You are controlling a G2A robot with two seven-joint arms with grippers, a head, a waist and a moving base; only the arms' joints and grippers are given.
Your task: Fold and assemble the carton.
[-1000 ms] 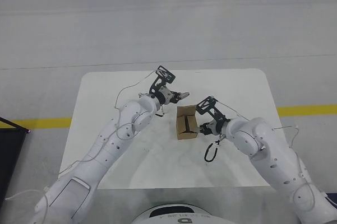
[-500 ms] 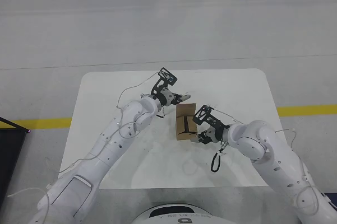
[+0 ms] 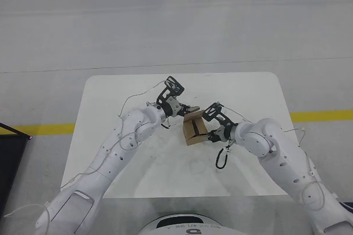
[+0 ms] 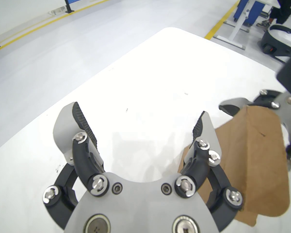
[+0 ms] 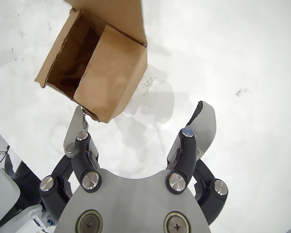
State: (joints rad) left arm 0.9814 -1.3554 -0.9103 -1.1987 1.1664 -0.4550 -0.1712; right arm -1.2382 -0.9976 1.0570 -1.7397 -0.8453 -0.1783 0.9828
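Carton (image 3: pixel 194 130) sits near the middle of the white table (image 3: pixel 123 170), between both grippers. Its open mouth appears to face upward, with one tall flap (image 5: pixel 106 1) standing from a side wall. Its long axis seems to run from the robot's side toward the far edge, slightly angled. Left gripper (image 4: pixel 138 120) is spread beside the flap, holding nothing. Right gripper (image 5: pixel 140 112) is spread too, one finger touching a lower corner. Brace that corner, then press the flap evenly over the mouth.
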